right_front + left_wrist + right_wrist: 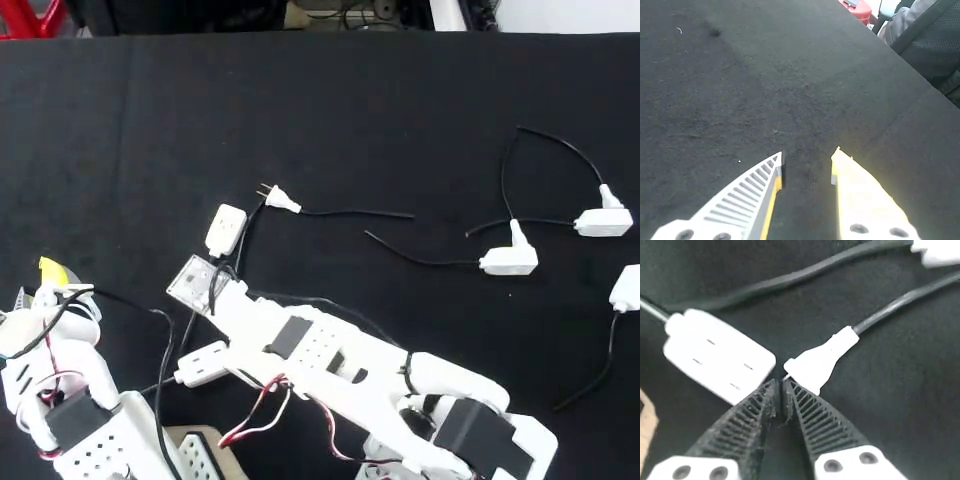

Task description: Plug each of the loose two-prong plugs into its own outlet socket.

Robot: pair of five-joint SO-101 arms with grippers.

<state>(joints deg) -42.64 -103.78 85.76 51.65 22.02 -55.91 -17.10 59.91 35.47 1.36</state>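
two-prong plug (820, 361) lies on bench (400, 100) just past right pincer (781, 386), outlet socket (715, 357) beside it. plug's long axis runs away from pincer, cable end farthest. we see right pincer pressed nearly together, empty. left pincer (806, 165) spread, well apart. we judge right arm nearer.

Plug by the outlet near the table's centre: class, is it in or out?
Out. The plug shows bare prongs, apart from the outlet socket.

Smooth, slightly glossy white plastic is shown on the outlet socket (720, 355) and on the plug (817, 362) beside it; the cord (900, 302) is sheathed in smooth black plastic. Beneath the outlet socket, matt, finely fibrous black cloth (765, 75) is spread.
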